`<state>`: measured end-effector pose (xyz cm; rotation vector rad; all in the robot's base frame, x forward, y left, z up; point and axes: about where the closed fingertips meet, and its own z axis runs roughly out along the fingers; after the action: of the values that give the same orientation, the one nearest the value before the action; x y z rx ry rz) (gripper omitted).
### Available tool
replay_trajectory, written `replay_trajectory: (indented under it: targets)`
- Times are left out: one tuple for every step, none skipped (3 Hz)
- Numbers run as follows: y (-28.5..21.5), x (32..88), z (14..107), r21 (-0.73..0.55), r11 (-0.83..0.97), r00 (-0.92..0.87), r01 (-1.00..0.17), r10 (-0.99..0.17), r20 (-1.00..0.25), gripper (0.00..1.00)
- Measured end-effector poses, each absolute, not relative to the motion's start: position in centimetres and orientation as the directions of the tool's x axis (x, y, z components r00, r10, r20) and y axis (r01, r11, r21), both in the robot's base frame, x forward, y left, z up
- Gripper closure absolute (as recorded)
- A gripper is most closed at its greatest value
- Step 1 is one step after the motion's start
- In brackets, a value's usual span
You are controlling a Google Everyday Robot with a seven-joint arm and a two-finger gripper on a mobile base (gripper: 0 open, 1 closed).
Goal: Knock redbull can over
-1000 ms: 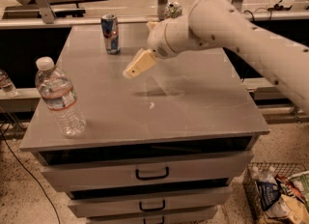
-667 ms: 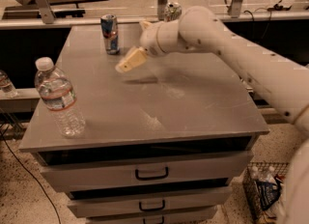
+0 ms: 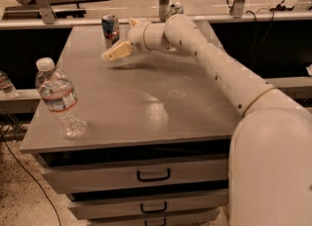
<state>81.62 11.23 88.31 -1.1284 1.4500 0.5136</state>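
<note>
Atop the cabinet [image 3: 146,108], the tool [image 3: 111,54] perhaps touches the upright redbull can [image 3: 110,28].

Blue-and-silver redbull can [image 3: 110,29] with red markings at far left, pale tan gripper [image 3: 107,55] just on its near side (on a cream-white arm [image 3: 219,71]), clear water bottle [image 3: 61,101] with white cap, grey tabletop [image 3: 146,103]

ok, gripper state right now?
Gripper: wide open; it is low over the table, close by the upright Red Bull can.
</note>
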Motion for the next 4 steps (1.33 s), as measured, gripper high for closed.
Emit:
replay_trajectory:
  targets:
    - [13.2, 83.5, 89.1, -0.225, 0.447, 0.104, -0.866, -0.279, -0.955, 0.16]
    - [14.4, 83.8, 90.4, -0.17, 0.453, 0.061, -0.875, -0.247, -0.967, 0.39]
    - [13.7, 82.9, 92.6, -0.173, 0.47, 0.061, -0.866, -0.245, -0.968, 0.63]
    - [11.7, 80.8, 94.8, -0.214, 0.463, 0.078, -0.86, -0.296, -0.952, 0.87]
